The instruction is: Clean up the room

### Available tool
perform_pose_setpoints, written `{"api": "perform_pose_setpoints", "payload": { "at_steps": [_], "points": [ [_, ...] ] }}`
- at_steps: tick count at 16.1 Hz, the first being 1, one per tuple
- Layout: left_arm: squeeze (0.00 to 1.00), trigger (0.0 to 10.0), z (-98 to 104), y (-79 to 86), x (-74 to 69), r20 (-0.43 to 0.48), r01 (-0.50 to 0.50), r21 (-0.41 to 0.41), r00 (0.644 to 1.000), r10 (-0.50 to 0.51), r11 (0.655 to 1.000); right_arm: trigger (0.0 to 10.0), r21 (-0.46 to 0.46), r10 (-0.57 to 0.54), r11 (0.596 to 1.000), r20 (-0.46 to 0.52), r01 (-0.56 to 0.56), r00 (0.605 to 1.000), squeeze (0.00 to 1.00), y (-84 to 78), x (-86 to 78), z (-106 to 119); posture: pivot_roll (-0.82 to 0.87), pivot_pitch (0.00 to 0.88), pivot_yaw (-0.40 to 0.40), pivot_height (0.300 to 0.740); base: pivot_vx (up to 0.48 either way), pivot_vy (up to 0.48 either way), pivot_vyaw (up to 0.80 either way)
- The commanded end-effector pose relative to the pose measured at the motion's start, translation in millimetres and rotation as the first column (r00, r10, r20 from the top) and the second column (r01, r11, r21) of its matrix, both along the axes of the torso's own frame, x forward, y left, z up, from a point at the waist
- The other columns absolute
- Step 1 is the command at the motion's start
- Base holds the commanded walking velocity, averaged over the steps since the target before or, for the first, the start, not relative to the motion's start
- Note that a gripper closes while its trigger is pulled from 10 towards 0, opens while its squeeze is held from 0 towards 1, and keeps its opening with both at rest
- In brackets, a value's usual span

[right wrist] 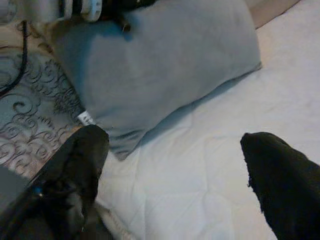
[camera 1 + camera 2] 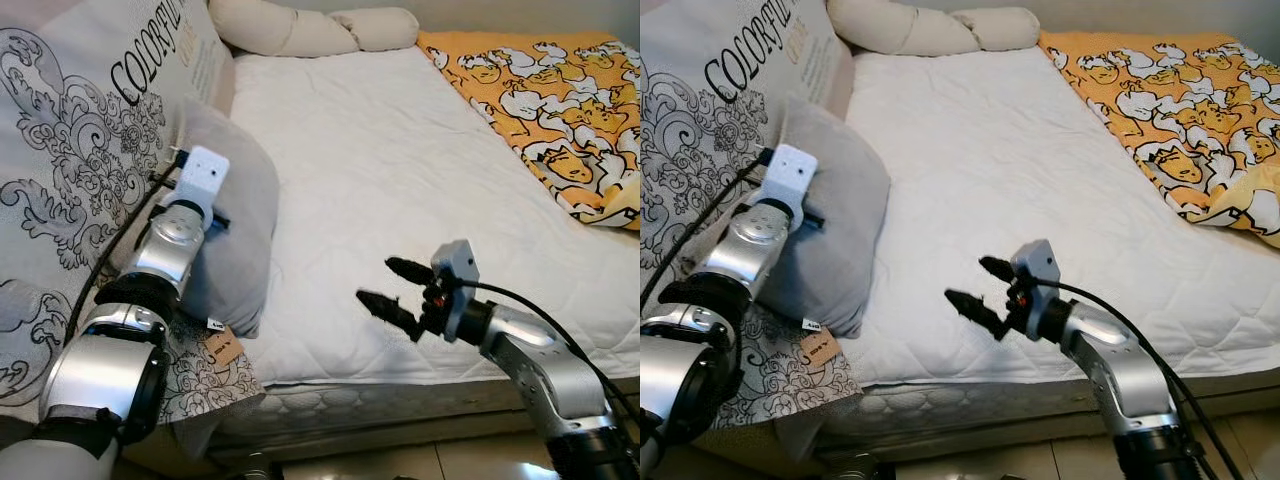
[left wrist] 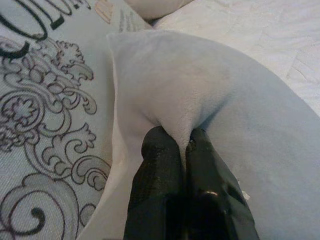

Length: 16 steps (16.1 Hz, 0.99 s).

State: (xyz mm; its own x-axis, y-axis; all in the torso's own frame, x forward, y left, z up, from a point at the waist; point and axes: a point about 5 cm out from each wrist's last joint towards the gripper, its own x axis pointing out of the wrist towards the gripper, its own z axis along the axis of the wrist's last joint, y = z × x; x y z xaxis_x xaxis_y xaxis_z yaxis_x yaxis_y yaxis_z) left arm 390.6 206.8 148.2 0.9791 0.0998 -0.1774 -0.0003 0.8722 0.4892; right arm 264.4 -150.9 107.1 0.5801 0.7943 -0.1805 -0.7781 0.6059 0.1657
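A grey pillow (image 2: 235, 215) stands on edge at the left side of the white mattress (image 2: 400, 180), leaning against a patterned cushion (image 2: 80, 150) printed with "COLORFUL". My left gripper (image 3: 184, 150) is shut on a fold of the grey pillow (image 3: 210, 90), pinching the fabric between both fingers (image 3: 159, 160). Over the mattress's front edge my right gripper (image 2: 392, 285) hovers open, pointing left toward the grey pillow (image 1: 160, 65), with nothing between its fingers (image 1: 82, 160).
Two cream pillows (image 2: 310, 28) lie at the head of the bed. An orange cartoon-print blanket (image 2: 555, 110) covers the far right. A tag (image 2: 222, 348) hangs from the grey pillow by the mattress's front corner. Tiled floor (image 2: 400, 465) shows below the bed.
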Motion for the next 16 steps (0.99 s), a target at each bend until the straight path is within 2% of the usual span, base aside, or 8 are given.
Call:
{"api": "perform_pose_setpoints", "payload": {
  "at_steps": [1, 3, 6, 7, 9, 11, 12, 16],
  "points": [
    [1.0, 10.0, -5, 6.7, -3.4, -0.023, -0.011, -0.029, 1.0, 0.011, 1.0, 10.0, 0.009, 0.03, 1.0, 0.021, -0.03, 0.999, 1.0, -1.0, -2.1, 7, -0.08, 0.0, 0.012, 0.74, 0.0, 0.0, 0.0],
    [1.0, 10.0, 0, 11.9, -6.0, 0.016, 0.001, -0.076, 1.0, 0.0, 0.997, 10.0, 0.017, 0.038, 0.999, 0.028, -0.038, 0.999, 1.0, -2.7, -3.0, 8, -0.08, 0.0, 0.013, 0.74, 0.0, 0.0, 0.0],
    [1.0, 10.0, 17, 12.8, -10.8, 0.134, 0.073, -0.218, 0.99, -0.044, 0.973, 10.0, 0.022, -0.004, 1.0, 0.049, 0.003, 0.999, 1.0, -7.1, -0.7, 8, -0.07, 0.0, 0.002, 0.74, 0.0, 0.0, 0.0],
    [1.0, 10.0, 23, 8.6, -14.5, 0.178, 0.124, -0.289, 0.981, -0.074, 0.949, 10.0, 0.038, -0.017, 0.999, 0.047, 0.015, 0.999, 1.0, -7.6, -0.8, 8, -0.07, 0.0, 0.002, 0.74, 0.0, 0.0, 0.0],
    [1.0, 10.0, 36, -5.2, -32.6, 0.286, 0.262, -0.43, 0.947, -0.145, 0.864, 10.0, 0.1, -0.073, 0.993, 0.04, 0.069, 0.997, 1.0, -6.5, -2.7, 7, -0.04, 0.0, -0.013, 0.74, 0.0, 0.0, 0.0],
    [0.99, 10.0, 39, -12.8, -47.2, 0.332, 0.303, -0.456, 0.93, -0.156, 0.837, 10.0, 0.134, -0.196, 0.973, 0.054, 0.188, 0.979, 1.0, -6.6, 0.1, 7, -0.03, 0.0, -0.017, 0.74, 0.0, 0.0, 0.0],
    [0.8, 10.0, 35, -20.6, -60.6, 0.332, 0.315, -0.439, 0.927, -0.174, 0.841, 10.0, 0.131, -0.33, 0.938, 0.069, 0.32, 0.941, 1.0, -8.4, 3.5, 4, -0.03, 0.0, -0.02, 0.74, 0.0, 0.0, 0.0],
    [0.83, 10.0, 7, -28.4, -95.9, 0.219, 0.247, -0.445, 0.962, -0.163, 0.861, 10.0, 0.165, -0.593, 0.795, 0.013, 0.584, 0.805, 1.0, -11.2, 2.5, -4, -0.03, 0.0, -0.018, 0.74, 0.0, -0.267, 0.0]
  ]
}}
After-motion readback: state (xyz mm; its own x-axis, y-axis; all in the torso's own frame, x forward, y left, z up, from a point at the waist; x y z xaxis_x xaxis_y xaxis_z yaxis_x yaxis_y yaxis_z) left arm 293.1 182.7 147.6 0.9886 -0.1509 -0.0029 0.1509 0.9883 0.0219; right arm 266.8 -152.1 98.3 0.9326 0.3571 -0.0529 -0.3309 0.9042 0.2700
